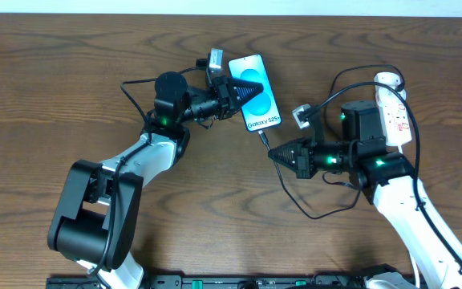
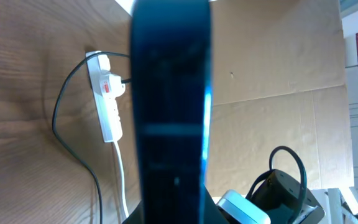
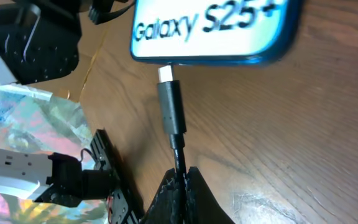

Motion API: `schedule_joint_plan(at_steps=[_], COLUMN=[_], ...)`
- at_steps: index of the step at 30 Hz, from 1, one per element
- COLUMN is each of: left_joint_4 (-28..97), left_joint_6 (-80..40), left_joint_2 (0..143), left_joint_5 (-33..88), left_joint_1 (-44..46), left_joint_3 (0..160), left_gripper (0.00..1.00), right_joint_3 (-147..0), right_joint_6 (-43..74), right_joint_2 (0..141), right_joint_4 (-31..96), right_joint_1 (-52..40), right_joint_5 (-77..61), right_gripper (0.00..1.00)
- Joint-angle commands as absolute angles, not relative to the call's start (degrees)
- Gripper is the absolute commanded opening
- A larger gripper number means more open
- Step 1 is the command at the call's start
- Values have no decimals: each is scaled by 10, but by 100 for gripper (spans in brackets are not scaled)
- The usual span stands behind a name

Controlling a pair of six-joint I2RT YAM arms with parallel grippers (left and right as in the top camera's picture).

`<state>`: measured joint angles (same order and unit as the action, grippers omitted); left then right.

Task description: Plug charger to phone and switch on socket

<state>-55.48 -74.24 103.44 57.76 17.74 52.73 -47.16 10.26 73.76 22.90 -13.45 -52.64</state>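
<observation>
The phone [image 1: 257, 92] is held up above the table's centre back, its screen showing "Galaxy S25". My left gripper [image 1: 243, 90] is shut on its left edge, one finger over the screen. In the left wrist view the phone's dark edge [image 2: 169, 112] fills the middle. My right gripper [image 1: 277, 154] is shut on the charger cable [image 3: 180, 177] just behind the connector [image 3: 169, 102]. The connector's metal tip [image 3: 165, 73] touches the phone's bottom edge [image 3: 210, 28], with part of the metal still showing. The white socket [image 1: 395, 108] lies at the right; it also shows in the left wrist view [image 2: 106, 96] with a white plug [image 2: 124, 81] in it.
The charger's slack [image 1: 319, 213] loops on the wood in front of my right arm. The socket's white cord [image 2: 122, 180] trails toward the front. A cardboard wall [image 2: 278, 56] stands at the table's right side. The table's front edge runs along the bottom of the overhead view.
</observation>
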Motion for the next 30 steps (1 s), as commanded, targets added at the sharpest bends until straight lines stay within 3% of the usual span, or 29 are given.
schedule_joint_plan(at_steps=[1, 8, 30], left_joint_4=[-562, -562, -562], left_joint_6=[-719, -718, -719], left_joint_2=[1027, 1027, 1027], left_joint_5=[589, 575, 574], left_joint_1=[177, 171, 171], left_joint_3=[542, 542, 542], left_gripper=[7, 8, 7], right_joint_3=[-472, -472, -472], right_joint_6=[107, 114, 133], right_joint_2=[726, 726, 726], right_joint_4=[232, 232, 228], right_joint_1=[-120, -114, -128], right_joint_5=[-522, -576, -539], right_gripper=[1, 1, 1])
